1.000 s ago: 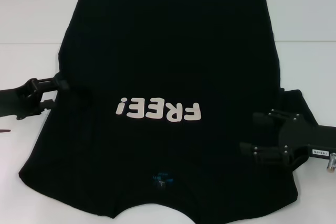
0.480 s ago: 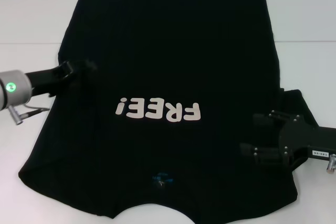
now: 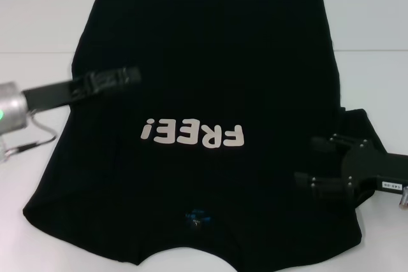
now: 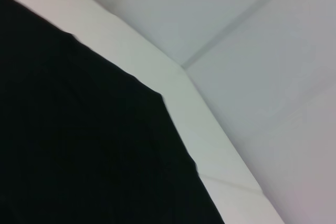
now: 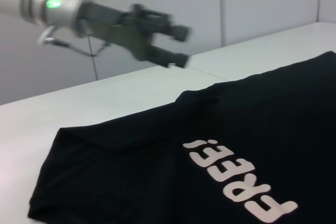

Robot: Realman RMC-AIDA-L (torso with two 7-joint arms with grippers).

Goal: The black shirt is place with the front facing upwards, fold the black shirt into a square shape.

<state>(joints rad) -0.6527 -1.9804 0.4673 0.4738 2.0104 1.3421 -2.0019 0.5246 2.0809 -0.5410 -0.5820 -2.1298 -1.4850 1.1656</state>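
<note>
The black shirt [image 3: 210, 62] lies flat on the white table [image 3: 38, 23], front up, with the cream "FREE!" letters [image 3: 192, 135] and the blue neck label [image 3: 196, 216] near me. It also shows in the left wrist view [image 4: 79, 145] and the right wrist view [image 5: 220, 124]. My left gripper [image 3: 131, 74] hovers over the shirt's left side. In the right wrist view it [image 5: 177, 45] is open, empty and above the cloth. My right gripper [image 3: 310, 160] is open and empty, low over the shirt's right side beside the right sleeve [image 3: 360, 125].
Bare white table lies to the left [image 3: 25, 176] and right [image 3: 376, 74] of the shirt. The table's far edge [image 4: 210, 145] meets a pale wall [image 5: 262, 3] behind.
My left arm has lifted from the shirt's left edge and swung right, so its gripper now hangs over the cloth. The right gripper has hardly moved. The shirt lies as before.
</note>
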